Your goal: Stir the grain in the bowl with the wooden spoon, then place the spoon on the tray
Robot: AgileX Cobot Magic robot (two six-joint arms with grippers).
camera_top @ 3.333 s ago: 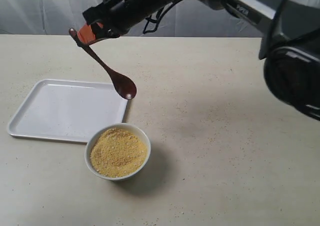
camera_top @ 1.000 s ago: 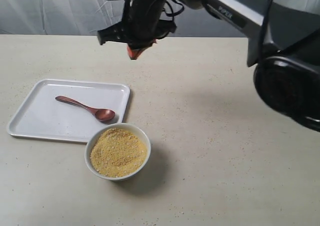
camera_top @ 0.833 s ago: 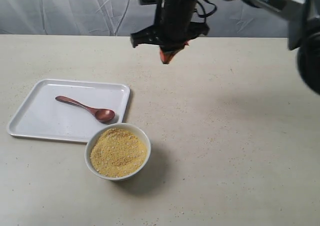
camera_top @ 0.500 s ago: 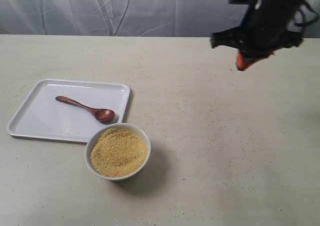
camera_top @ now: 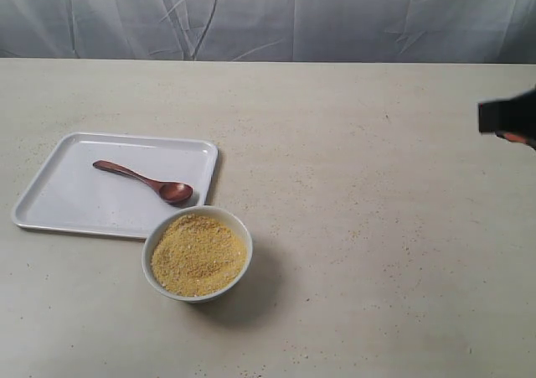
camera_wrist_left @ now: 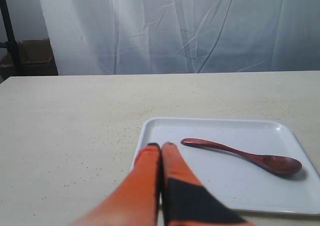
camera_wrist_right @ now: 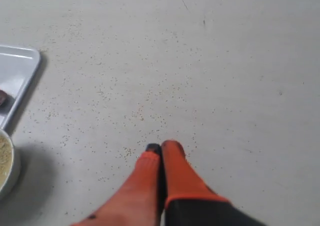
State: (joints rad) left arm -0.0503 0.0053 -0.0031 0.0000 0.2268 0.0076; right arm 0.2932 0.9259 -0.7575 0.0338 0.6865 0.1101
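Left jaws: together, the two orange fingers (camera_wrist_left: 145, 181) pressed flat against each other with nothing between them; they point nearly level, well above the height of the desk, with the tray (camera_wrist_left: 215, 176) some way ahead.
Right jaws: together as well, orange fingers (camera_wrist_right: 177, 171) side by side and holding nothing, above a bare stretch of desk, well apart from the bowl (camera_top: 240, 229).
Right arm (camera_top: 509, 118): only a dark piece with a bit of orange shows, at the right edge of the exterior view.
Spoon (camera_top: 146, 181): dark reddish wood, lying flat inside the tray, its oval head toward the bowl and its thin handle pointing away from it; no jaws touch it.
Tray: white, rectangular, low-rimmed, on the left part of the desk.
Bowl: small, round, white, just beside the tray's near right corner; whether the two touch cannot be told.
Grain (camera_top: 198, 255): a golden-yellow heap filling the bowl almost to the rim.
Loose specks (camera_wrist_right: 125, 121): scattered thinly over the desk beside the bowl and tray.
Backdrop (camera_top: 293, 18): pale creased cloth behind the far edge of the desk.
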